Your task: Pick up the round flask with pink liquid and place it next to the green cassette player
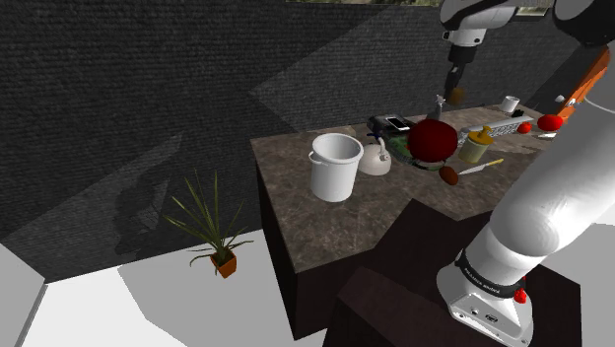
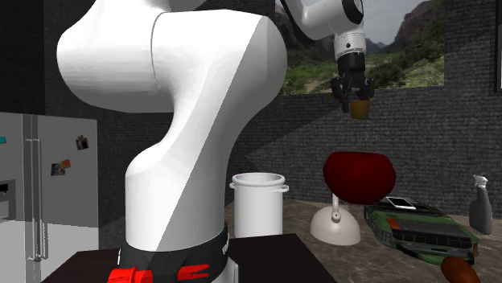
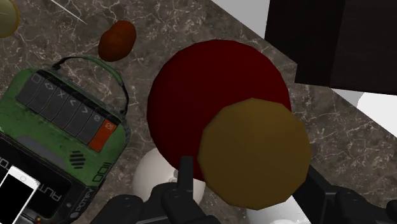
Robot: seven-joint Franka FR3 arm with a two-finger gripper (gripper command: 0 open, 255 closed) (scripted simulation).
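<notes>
Amber-brown rather than pink, the round flask (image 2: 360,108) hangs clasped in the gripper (image 2: 351,90), high above the counter (image 1: 345,222) and the green cassette player (image 2: 418,227). It is probably glass: light, stiff, slick and breakable. A firm but gentle hold across its widest part suits it, and a soft set-down.

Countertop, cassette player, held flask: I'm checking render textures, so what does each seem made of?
Countertop: brown stone, marble-like, by its pale veining. Cassette player: worn green casing, likely painted plastic or metal, scuffed, with grey keys. Flask in the gripper: flat matte ochre-brown, no glass sheen; material unclear.
</notes>
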